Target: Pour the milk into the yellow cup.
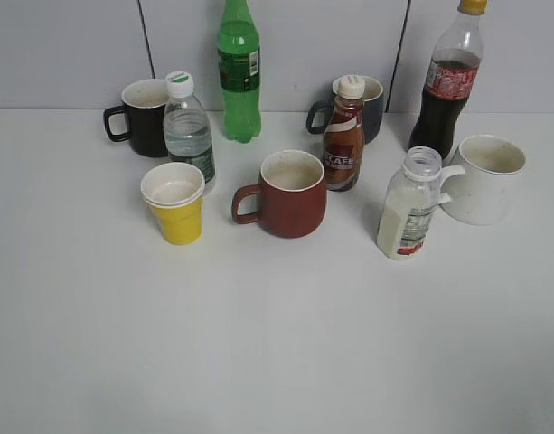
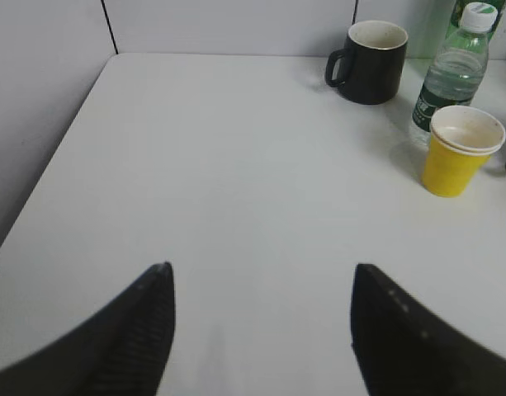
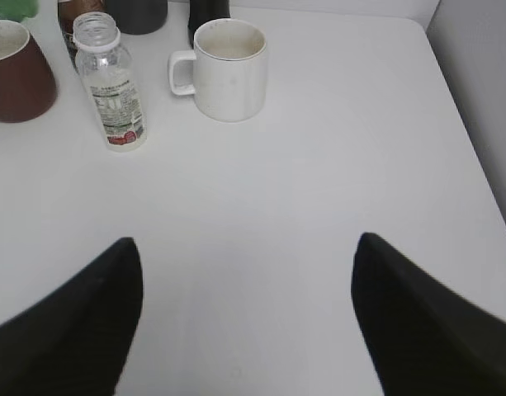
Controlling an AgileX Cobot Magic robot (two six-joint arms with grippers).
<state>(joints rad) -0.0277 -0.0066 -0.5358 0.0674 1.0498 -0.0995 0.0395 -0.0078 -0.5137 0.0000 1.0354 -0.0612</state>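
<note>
The milk bottle (image 1: 407,206) stands upright and capless at the right of the table, white liquid filling its lower part; it also shows in the right wrist view (image 3: 112,87) at the upper left. The yellow cup (image 1: 175,202) stands upright at the left, empty; in the left wrist view (image 2: 461,151) it is at the far right. My left gripper (image 2: 261,272) is open and empty over bare table, well short of the cup. My right gripper (image 3: 246,243) is open and empty, well short of the milk bottle. Neither gripper shows in the exterior view.
A brick-red mug (image 1: 290,193) stands in the middle, a white mug (image 1: 484,178) beside the milk. A brown CAFE bottle (image 1: 344,137), water bottle (image 1: 188,128), black mug (image 1: 141,117), dark mug (image 1: 367,107), green bottle (image 1: 239,70) and cola bottle (image 1: 450,81) stand behind.
</note>
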